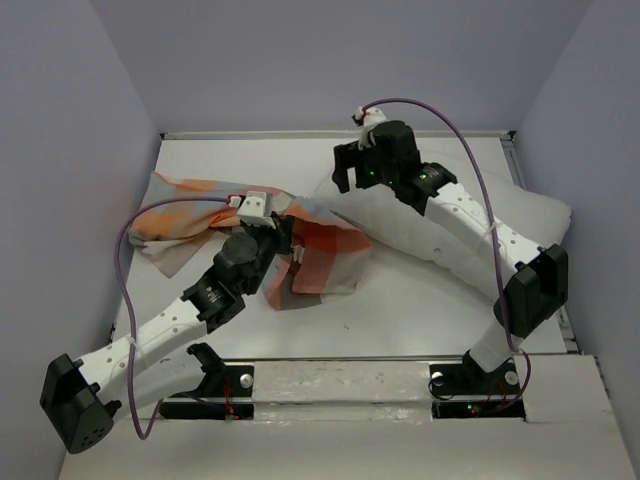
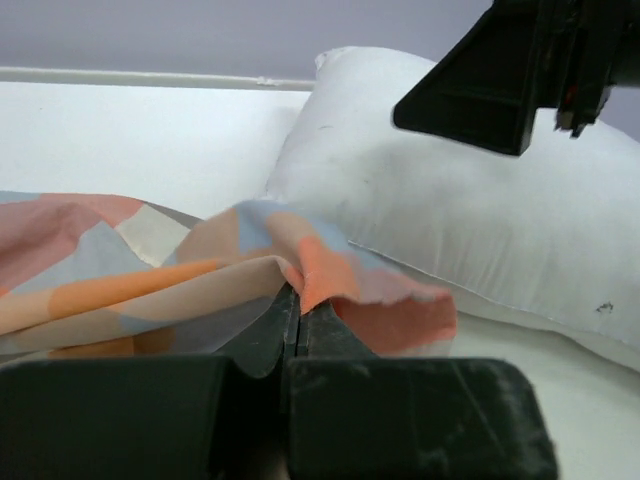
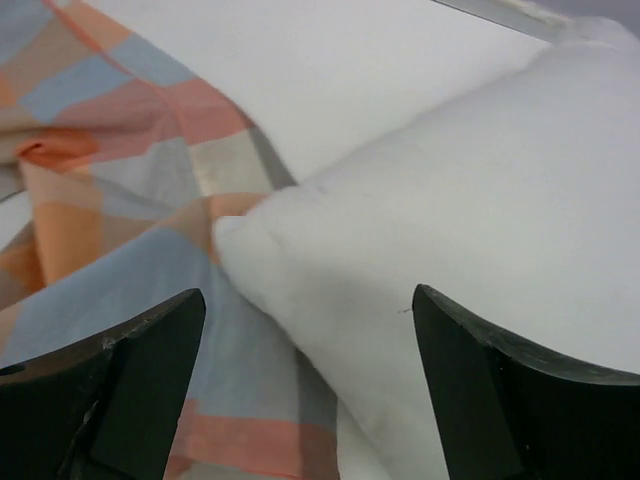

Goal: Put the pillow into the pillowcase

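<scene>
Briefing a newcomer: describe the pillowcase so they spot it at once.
On the white table, look left of the white pillow. The pillowcase is the thin crumpled cloth, pinched by the left claw; only it has orange, grey-blue and cream checks.

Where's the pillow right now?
Top view: the pillow lies on the table, right side, beneath the right hand, its left corner touching the pillowcase.

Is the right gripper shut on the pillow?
No, the right gripper is wide open, with a corner of the pillow lying beyond the fingertips.

No readable text, labels or nos. anywhere in these views.
</scene>
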{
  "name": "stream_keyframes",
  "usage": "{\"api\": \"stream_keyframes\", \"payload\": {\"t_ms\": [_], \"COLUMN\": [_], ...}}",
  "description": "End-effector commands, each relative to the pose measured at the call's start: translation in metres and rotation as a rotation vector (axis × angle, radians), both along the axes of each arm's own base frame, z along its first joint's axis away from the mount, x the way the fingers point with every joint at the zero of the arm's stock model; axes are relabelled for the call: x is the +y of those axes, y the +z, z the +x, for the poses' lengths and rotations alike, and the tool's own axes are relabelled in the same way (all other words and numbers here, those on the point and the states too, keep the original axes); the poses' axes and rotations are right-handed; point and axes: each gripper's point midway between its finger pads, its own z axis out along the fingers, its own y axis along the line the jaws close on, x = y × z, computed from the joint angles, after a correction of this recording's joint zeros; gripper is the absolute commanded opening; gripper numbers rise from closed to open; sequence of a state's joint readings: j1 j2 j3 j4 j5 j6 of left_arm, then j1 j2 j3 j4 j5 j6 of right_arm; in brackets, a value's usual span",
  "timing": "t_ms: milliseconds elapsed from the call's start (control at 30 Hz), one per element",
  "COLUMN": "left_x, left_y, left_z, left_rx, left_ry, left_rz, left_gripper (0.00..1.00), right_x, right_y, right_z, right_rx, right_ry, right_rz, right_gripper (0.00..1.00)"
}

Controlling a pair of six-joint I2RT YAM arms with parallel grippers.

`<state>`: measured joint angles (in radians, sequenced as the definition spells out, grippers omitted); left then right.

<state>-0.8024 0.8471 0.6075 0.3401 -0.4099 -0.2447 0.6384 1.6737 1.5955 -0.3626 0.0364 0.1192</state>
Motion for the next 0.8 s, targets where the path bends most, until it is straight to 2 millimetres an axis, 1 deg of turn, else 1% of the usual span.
{"api": "stream_keyframes", "payload": {"t_ms": [0,33,67,100,133,167,200,233,267,300,333,367,400,433,467,500,533,567,600,633,667,700,733,767], "left_x": [-0.02,-0.026,-0.031,-0.036,-0.039,-0.043,-0.046,-0.049,-0.052,-0.055,-0.056,-0.058,-0.058,-0.058,-0.057,-0.057,-0.055,-0.054,-0.052,-0.049,-0.048,-0.044,-0.042,-0.04], "left_y": [0.049,0.046,0.046,0.052,0.051,0.046,0.046,0.047,0.043,0.045,0.043,0.04,0.038,0.034,0.032,0.027,0.025,0.023,0.022,0.018,0.018,0.018,0.014,0.016], "left_z": [0.009,0.012,0.013,0.014,0.016,0.02,0.021,0.023,0.026,0.027,0.028,0.03,0.031,0.032,0.034,0.033,0.034,0.034,0.034,0.036,0.035,0.037,0.038,0.037], "left_rx": [-0.084,-0.072,-0.07,-0.078,-0.076,-0.065,-0.064,-0.065,-0.058,-0.063,-0.059,-0.053,-0.051,-0.044,-0.041,-0.034,-0.03,-0.026,-0.027,-0.021,-0.019,-0.019,-0.013,-0.017], "left_ry": [-0.054,-0.063,-0.075,-0.094,-0.098,-0.103,-0.106,-0.112,-0.117,-0.126,-0.126,-0.127,-0.126,-0.124,-0.12,-0.118,-0.115,-0.114,-0.111,-0.104,-0.103,-0.097,-0.092,-0.092], "left_rz": [-0.083,-0.074,-0.074,-0.082,-0.079,-0.064,-0.063,-0.06,-0.052,-0.05,-0.045,-0.037,-0.035,-0.03,-0.03,-0.027,-0.028,-0.03,-0.033,-0.031,-0.039,-0.043,-0.043,-0.052], "left_gripper": [0.0,0.0,0.0,0.0,0.0,0.0,0.0,0.0,0.0,0.0,0.0,0.0,0.0,0.0,0.0,0.0,0.0,0.0,0.0,0.0,0.0,0.0,0.0,0.0], "right_x": [-0.055,-0.079,-0.077,-0.102,-0.116,-0.128,-0.137,-0.155,-0.16,-0.168,-0.17,-0.166,-0.16,-0.144,-0.136,-0.119,-0.112,-0.107,-0.104,-0.103,-0.111,-0.113,-0.127,-0.13], "right_y": [0.048,0.052,0.051,0.053,0.048,0.024,0.021,0.012,-0.024,-0.017,-0.026,-0.058,-0.066,-0.06,-0.071,-0.101,-0.103,-0.11,-0.117,-0.122,-0.114,-0.106,-0.093,-0.033], "right_z": [0.001,0.011,0.011,0.026,0.036,0.049,0.06,0.072,0.083,0.096,0.104,0.112,0.117,0.125,0.124,0.124,0.125,0.126,0.126,0.128,0.134,0.136,0.14,0.143], "right_rx": [-0.044,-0.04,-0.033,-0.04,-0.043,-0.005,-0.017,-0.024,0.039,0.016,0.024,0.088,0.107,0.099,0.136,0.209,0.229,0.247,0.263,0.278,0.264,0.249,0.216,0.084], "right_ry": [-0.026,-0.073,-0.066,-0.147,-0.199,-0.258,-0.303,-0.381,-0.387,-0.438,-0.433,-0.405,-0.375,-0.308,-0.268,-0.181,-0.154,-0.139,-0.131,-0.154,-0.193,-0.228,-0.298,-0.369], "right_rz": [0.075,0.08,0.083,0.068,0.029,-0.042,-0.096,-0.188,-0.295,-0.338,-0.386,-0.441,-0.446,-0.403,-0.399,-0.38,-0.361,-0.348,-0.34,-0.326,-0.309,-0.291,-0.291,-0.185], "right_gripper": [0.93,0.94,0.95,0.95,0.96,0.96,0.99,1.0,1.0,1.0,1.0,1.0,1.0,1.0,1.0,0.99,0.95,0.87,0.53,0.29,0.0,0.0,0.0,0.0]}}
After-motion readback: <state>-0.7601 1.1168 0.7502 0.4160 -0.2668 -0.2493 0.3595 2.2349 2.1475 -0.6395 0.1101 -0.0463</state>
